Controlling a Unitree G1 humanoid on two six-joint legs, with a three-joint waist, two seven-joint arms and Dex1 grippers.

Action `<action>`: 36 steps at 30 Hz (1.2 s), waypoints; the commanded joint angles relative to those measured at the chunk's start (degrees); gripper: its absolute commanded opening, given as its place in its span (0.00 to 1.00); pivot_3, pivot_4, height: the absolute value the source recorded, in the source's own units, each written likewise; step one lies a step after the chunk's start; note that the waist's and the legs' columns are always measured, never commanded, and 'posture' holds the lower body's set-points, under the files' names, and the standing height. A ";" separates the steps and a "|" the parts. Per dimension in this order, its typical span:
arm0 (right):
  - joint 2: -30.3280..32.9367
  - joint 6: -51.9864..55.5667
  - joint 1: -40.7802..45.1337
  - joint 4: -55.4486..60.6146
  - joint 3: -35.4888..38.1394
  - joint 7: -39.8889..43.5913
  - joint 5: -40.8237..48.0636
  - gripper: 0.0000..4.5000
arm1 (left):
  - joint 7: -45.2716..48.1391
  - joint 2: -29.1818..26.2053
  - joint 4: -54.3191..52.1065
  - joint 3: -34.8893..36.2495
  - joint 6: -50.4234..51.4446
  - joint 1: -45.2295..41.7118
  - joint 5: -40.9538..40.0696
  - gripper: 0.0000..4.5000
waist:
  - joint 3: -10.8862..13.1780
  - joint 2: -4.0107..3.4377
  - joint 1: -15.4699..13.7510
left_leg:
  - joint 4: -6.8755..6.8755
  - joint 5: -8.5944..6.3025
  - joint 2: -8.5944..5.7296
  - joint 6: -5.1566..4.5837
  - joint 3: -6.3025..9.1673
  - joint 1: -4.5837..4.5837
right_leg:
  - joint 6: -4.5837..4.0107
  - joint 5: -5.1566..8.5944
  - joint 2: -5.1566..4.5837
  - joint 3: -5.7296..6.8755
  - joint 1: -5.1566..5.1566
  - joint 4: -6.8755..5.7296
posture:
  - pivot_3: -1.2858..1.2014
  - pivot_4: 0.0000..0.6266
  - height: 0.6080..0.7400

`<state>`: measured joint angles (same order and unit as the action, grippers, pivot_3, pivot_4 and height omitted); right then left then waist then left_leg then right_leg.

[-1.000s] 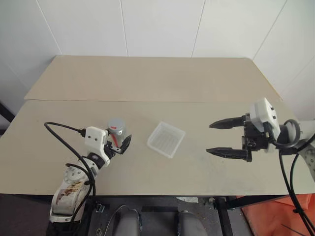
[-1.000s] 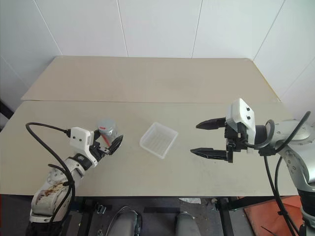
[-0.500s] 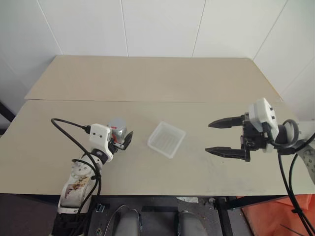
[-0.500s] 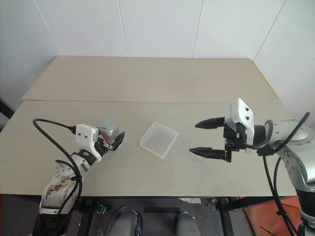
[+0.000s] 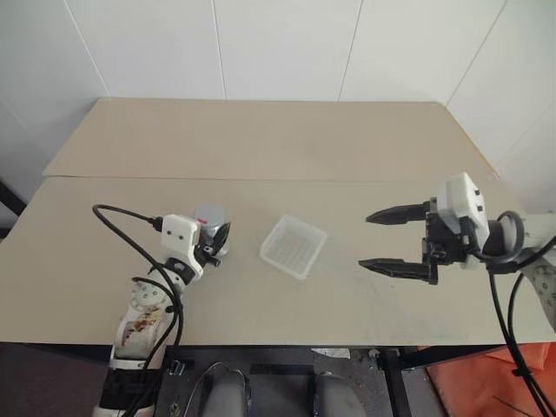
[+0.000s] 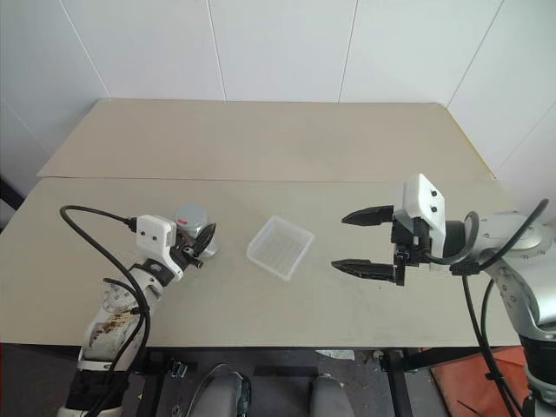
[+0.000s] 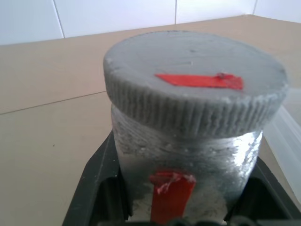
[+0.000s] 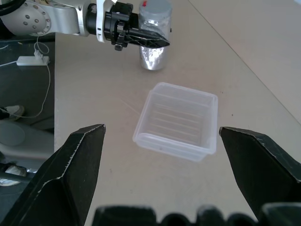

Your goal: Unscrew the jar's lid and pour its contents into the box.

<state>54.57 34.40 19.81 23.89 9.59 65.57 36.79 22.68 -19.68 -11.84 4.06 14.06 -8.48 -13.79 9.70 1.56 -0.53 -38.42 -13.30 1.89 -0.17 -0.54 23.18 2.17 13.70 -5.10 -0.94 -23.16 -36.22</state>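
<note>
The jar (image 5: pixel 209 229) stands upright on the table, left of the box (image 5: pixel 294 247). Its grey lid (image 7: pixel 195 80) is screwed on and carries a strip of red tape. My left gripper (image 5: pixel 217 241) is shut on the jar, with one black finger (image 7: pixel 94 188) on each side of the body, below the lid. The contents are hidden inside the jar. The box is an empty translucent tray (image 8: pixel 178 120) lying flat at the table's middle. My right gripper (image 5: pixel 366 241) hovers open to the right of the box, pointing at it, with nothing between its fingers (image 8: pixel 70 174).
The table is made of two pale boards with a seam (image 5: pixel 261 180) running across behind the jar and box. A white wall stands behind it. A black cable (image 5: pixel 122 217) loops from my left wrist. The table's front edge (image 5: pixel 278 340) is close.
My left gripper has closed on the jar, its fingers drawn in from a wide stance. The right gripper has stayed in place and open.
</note>
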 commanded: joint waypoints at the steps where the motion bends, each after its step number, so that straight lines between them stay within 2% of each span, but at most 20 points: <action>1: -2.24 0.41 3.50 1.74 -0.11 -2.85 2.10 1.00 | 11.92 -8.40 -4.65 3.35 4.12 -4.68 -8.38 0.43 | 0.02 0.03 0.14 | 0.00 0.00 0.01 0.00 0.00 0.00 | 0.00 0.00 0.01 0.01 0.00 -0.02 | 0.52 0.24 1.00; 6: -8.36 5.33 12.79 -0.76 -2.78 -9.55 4.11 1.00 | 29.92 -19.62 2.20 4.97 7.33 -13.87 -17.10 0.43 | 0.03 0.00 0.50 | -0.04 0.00 0.06 0.01 0.02 0.00 | -0.01 0.00 0.07 0.03 -0.03 -0.03 | 0.52 0.24 1.00; 9: -14.03 10.69 20.35 -2.69 -5.61 -15.74 5.04 1.00 | 40.85 -22.26 9.62 2.65 7.71 -21.88 -19.32 0.43 | 0.03 0.00 0.78 | -0.05 0.01 0.04 0.01 0.02 0.02 | -0.01 0.00 0.07 0.03 -0.05 -0.04 | 0.52 0.24 1.00; 12: -19.17 15.47 25.99 -4.00 -7.40 -20.70 6.27 1.00 | 49.64 -21.44 15.69 0.04 7.64 -28.18 -20.42 0.43 | 0.03 0.00 0.83 | -0.01 0.01 0.04 0.01 0.04 0.11 | -0.01 0.00 0.07 0.07 -0.11 -0.03 | 0.52 0.24 1.00; 17: -26.82 19.46 32.79 -4.91 -10.43 -28.65 5.22 1.00 | 56.74 -18.16 24.65 -3.58 8.24 -37.00 -19.46 0.43 | 0.03 0.00 0.89 | -0.05 0.01 0.02 0.00 0.09 0.49 | -0.01 -0.02 0.05 0.13 -0.44 -0.12 | 0.52 0.24 1.00; 19: -29.02 20.42 34.53 -5.60 -10.93 -30.44 5.16 1.00 | 59.70 -17.31 27.35 -5.09 8.18 -39.55 -18.73 0.43 | 0.03 0.00 1.07 | -0.28 0.02 0.01 -0.01 0.13 0.89 | -0.02 -0.02 0.06 0.12 -0.94 -0.80 | 0.52 0.24 1.00; 27: -33.13 21.57 36.99 -7.31 -14.35 -32.20 3.80 1.00 | 66.02 -14.80 32.20 -8.44 8.66 -44.94 -16.51 0.43 | 0.03 -0.01 1.43 | -0.37 0.02 0.02 -0.01 0.17 1.03 | -0.02 -0.02 0.09 0.12 -1.09 -0.89 | 0.52 0.24 1.00; 36: -35.93 21.21 38.75 -9.99 -15.98 -31.93 2.04 1.00 | 67.12 -13.88 34.01 -8.23 6.79 -45.67 -14.42 0.43 | 0.03 -0.02 1.56 | -0.37 0.02 0.02 -0.01 0.19 1.03 | -0.02 -0.02 0.09 0.12 -1.09 -0.89 | 0.52 0.24 1.00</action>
<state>18.84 56.02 56.88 13.13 -6.55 33.60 39.11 89.36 -33.54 22.61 -5.22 21.91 -52.29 -28.34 9.74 1.55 1.03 -38.79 -13.28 1.91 -0.18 -0.35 24.21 2.16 13.69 -5.00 -0.83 -24.26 -37.11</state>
